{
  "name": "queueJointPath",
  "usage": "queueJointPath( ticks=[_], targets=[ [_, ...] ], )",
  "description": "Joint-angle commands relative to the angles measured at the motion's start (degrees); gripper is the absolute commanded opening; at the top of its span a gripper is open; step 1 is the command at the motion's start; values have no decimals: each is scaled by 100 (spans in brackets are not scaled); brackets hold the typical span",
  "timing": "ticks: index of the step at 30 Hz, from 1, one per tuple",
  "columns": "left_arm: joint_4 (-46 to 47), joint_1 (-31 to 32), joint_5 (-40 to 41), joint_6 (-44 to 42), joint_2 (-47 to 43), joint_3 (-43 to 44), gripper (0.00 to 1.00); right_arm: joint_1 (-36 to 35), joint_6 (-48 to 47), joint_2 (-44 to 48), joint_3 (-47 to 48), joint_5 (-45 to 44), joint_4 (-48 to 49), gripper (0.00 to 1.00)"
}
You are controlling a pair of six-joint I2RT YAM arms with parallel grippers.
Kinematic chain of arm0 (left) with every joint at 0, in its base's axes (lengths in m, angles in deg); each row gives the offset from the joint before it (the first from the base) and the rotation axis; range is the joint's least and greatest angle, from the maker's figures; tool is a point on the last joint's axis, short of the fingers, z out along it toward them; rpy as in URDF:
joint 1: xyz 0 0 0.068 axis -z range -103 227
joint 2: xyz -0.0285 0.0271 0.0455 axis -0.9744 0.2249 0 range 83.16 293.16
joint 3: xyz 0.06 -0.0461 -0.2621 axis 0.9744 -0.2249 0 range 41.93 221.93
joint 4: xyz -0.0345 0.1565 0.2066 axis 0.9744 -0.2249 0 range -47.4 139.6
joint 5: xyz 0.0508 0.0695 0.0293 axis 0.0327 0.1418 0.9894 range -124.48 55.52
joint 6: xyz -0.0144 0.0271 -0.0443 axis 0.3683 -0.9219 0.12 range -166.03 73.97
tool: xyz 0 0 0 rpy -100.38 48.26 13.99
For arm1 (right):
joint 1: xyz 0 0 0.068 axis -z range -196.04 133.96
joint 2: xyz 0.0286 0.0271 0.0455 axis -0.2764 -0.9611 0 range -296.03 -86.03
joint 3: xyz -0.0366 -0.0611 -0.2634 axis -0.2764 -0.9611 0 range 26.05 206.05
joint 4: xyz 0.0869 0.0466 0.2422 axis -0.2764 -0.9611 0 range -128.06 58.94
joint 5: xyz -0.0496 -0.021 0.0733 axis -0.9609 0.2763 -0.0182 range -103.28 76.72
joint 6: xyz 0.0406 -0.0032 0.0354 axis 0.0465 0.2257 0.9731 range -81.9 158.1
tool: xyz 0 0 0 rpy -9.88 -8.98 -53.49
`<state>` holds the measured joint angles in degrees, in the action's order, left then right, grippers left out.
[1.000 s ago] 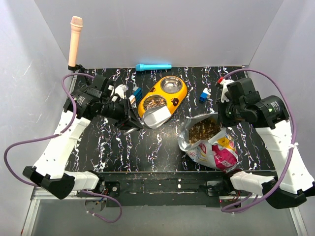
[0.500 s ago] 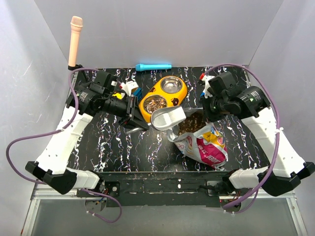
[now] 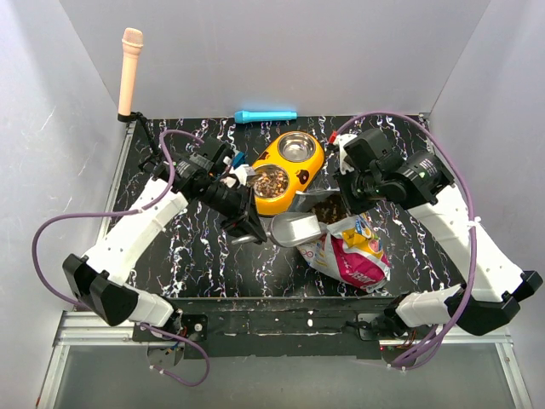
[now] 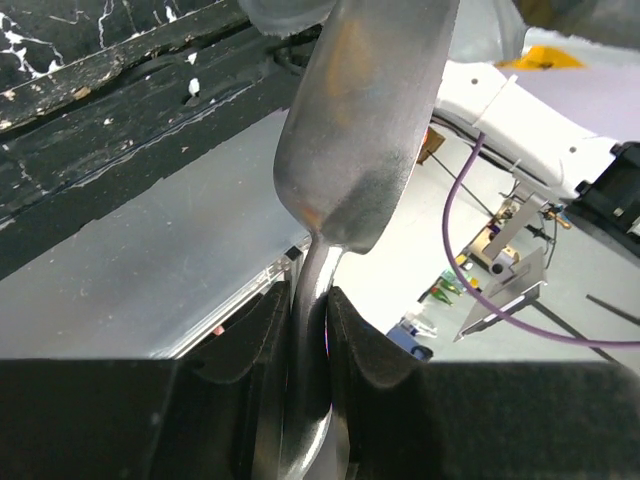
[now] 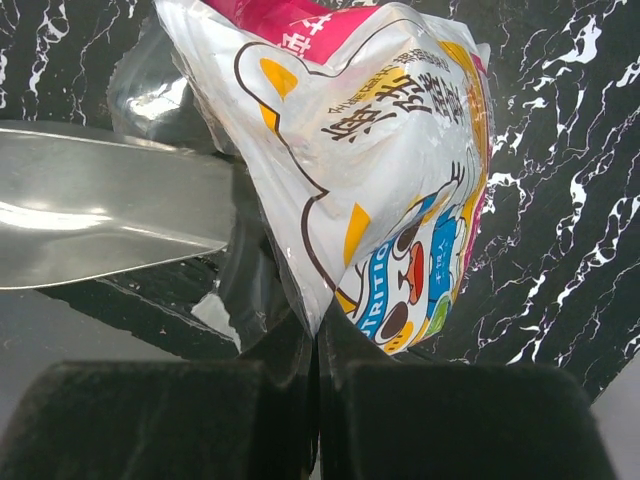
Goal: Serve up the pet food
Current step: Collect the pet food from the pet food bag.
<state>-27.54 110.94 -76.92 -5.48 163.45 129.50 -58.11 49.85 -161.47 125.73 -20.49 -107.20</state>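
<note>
Pet food point(image 3: 271, 181) fills the near compartment of the yellow double bowl point(image 3: 298, 175); more kibble point(image 3: 328, 208) shows in the mouth of the foil bag point(image 3: 353, 257). My left gripper point(image 3: 248, 224) is shut on the handle of a metal scoop point(image 3: 298, 228), whose mouth points at the bag's opening. In the left wrist view the scoop point(image 4: 360, 130) rises from the left gripper point(image 4: 312, 330), its handle pinched between the pads. My right gripper point(image 3: 345, 201) is shut on the bag's upper edge. The right wrist view shows the bag point(image 5: 380, 170) hanging from the right gripper point(image 5: 318, 335), the scoop point(image 5: 100, 210) beside it.
A blue cylinder point(image 3: 266, 115) lies at the table's back edge. A pink microphone-like post point(image 3: 129, 72) stands at the back left corner. A small blue block point(image 3: 238, 158) sits left of the bowl. White walls close in three sides.
The right gripper has dragged the bag left, toward the bowl. The left arm has swung the scoop away from the bowl's near compartment, down and right to the bag's mouth.
</note>
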Motion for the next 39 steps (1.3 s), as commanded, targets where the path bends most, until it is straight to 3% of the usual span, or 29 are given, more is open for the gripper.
queueJointPath(
  ticks=[1,6,10,12,20,23,28,30,32,39],
  targets=[
    [481,-10,297,655,188,102,0,-223,-102,319,368,-35,1277,1],
    [447,-53,210,735,83,163,0,-469,-216,319,289,-185,1286,1],
    [-1071,-396,709,-186,276,1172,0,-583,-313,310,210,-299,1277,1],
    [-1346,-458,807,-434,399,1499,0,-610,-313,337,166,-299,1294,1],
    [-732,-361,324,-206,645,1131,0,-742,-349,311,245,-326,1277,1],
    [-889,-89,446,-285,838,1105,0,-803,-349,249,350,-334,1277,1],
    [-1082,140,1673,144,1006,849,0,-935,-331,144,561,-413,1268,1],
    [-1643,201,2859,373,1216,1304,0,-979,-331,109,605,-501,1216,1],
    [-1725,201,3188,627,1270,1569,0,-1049,-322,73,623,-624,1163,1],
    [5,430,1581,1200,1541,665,0,-1260,-252,12,702,-598,1189,1]
  ],
)
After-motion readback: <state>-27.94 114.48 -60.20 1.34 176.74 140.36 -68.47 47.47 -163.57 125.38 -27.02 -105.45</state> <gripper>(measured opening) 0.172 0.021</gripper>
